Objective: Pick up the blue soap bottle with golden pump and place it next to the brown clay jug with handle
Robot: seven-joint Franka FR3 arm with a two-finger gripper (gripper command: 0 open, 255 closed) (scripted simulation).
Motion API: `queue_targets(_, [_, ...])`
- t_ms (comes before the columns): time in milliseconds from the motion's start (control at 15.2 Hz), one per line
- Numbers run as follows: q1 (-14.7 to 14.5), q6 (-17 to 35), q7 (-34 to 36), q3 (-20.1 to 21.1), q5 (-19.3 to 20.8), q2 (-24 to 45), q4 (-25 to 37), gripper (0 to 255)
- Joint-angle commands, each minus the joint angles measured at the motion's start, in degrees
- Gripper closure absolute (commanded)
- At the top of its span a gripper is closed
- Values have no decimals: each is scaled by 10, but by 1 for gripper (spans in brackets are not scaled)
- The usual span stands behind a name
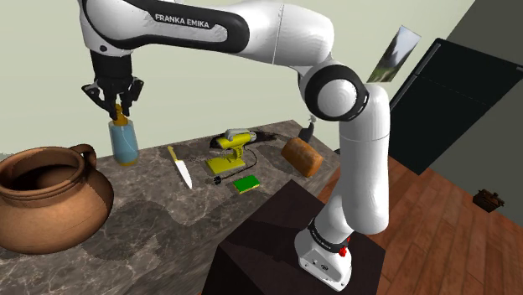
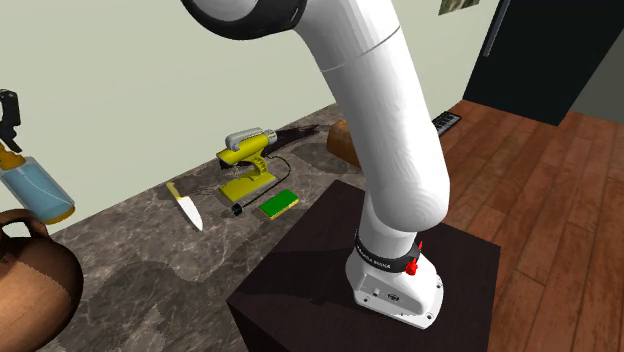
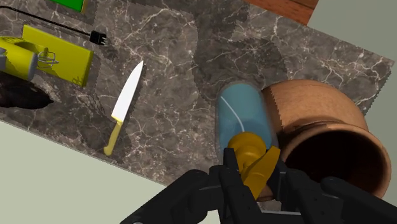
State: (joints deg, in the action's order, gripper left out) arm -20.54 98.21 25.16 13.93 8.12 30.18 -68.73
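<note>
Marble worktop (image 1: 201, 205) lies under the end effector (image 1: 122, 109), pinching the bottle (image 1: 126, 141) by its pump (image 3: 249, 149), ready for setting beside the jug (image 1: 46, 197).

- The counter (image 1: 151, 230) is viewed from beside the stand (image 1: 260, 243), looking downward and leftward.
- The second exterior view is placed closer and faced alike; knife (image 1: 181, 168) and mixer (image 1: 232, 149) are shared.
- From the wrist, bottle (image 3: 242, 118) and jug (image 3: 318, 121) are viewed closely from above.
</note>
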Motion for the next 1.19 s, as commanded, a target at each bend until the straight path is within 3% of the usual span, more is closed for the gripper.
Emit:
queue_targets(0, [2, 18, 1, 0, 0, -2, -19, 255])
queue_targets(1122, [7, 140, 9, -4, 6, 14, -127, 255])
